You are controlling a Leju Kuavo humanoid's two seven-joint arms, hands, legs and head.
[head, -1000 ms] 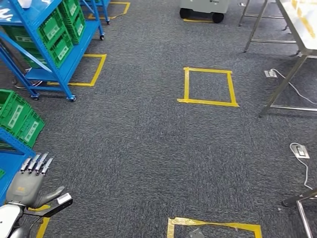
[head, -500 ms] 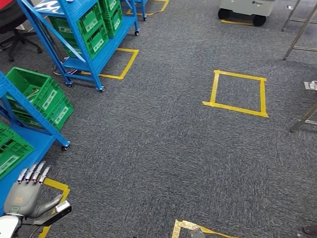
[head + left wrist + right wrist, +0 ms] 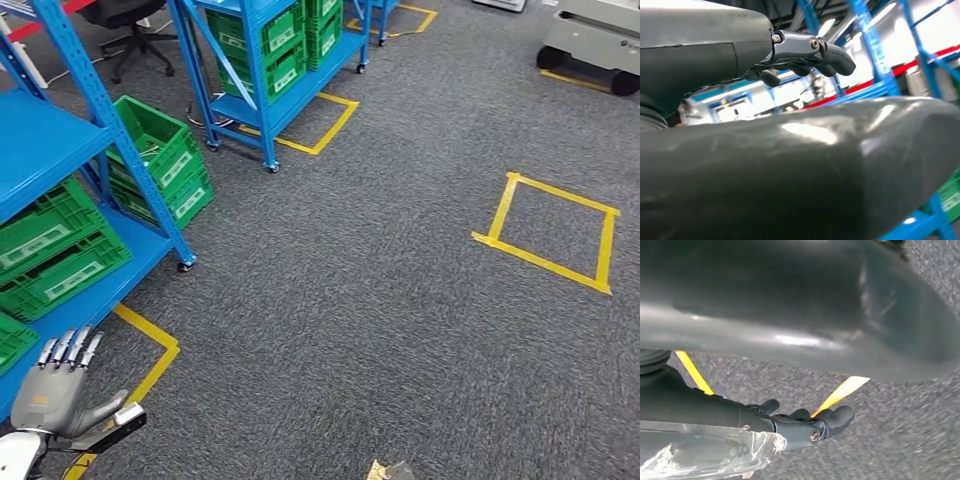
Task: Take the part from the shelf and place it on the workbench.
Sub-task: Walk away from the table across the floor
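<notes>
Head view: my left hand [image 3: 56, 390] hangs low with its fingers straight, spread and holding nothing. Just beyond the fingertips runs the bottom deck of the near blue steel shelf rack [image 3: 45, 140], stacked with green slotted plastic crates [image 3: 162, 160]. I cannot pick out the part among them. The risk I see is knuckles or forearm clipping the rack's slanted blue upright and its castor [image 3: 185, 265], which lie ahead of the fingers and to their right. A yellow floor-tape corner [image 3: 155, 355] marks the rack's bay just right of the thumb. Well away to the fingers' right lies open grey carpet [image 3: 340, 300] up to a yellow taped square [image 3: 551, 235], which I judge the best room for manoeuvring. A second blue rack [image 3: 256, 80] stands farther ahead.

Left wrist view: the dark fingers [image 3: 828, 52] reach out level and hold nothing, with blue rack uprights close beyond them, so clearance there looks tight.

Right wrist view: the right hand [image 3: 802, 425] hangs over carpet and a yellow tape strip [image 3: 840, 392]. A crinkled clear plastic wrapping [image 3: 708, 455] covers the back of the hand, behind the fingers. It is a covering on the hand itself, not the part, and the fingers hold nothing. If it sits loose, I'd expect a jolt to drop it.
</notes>
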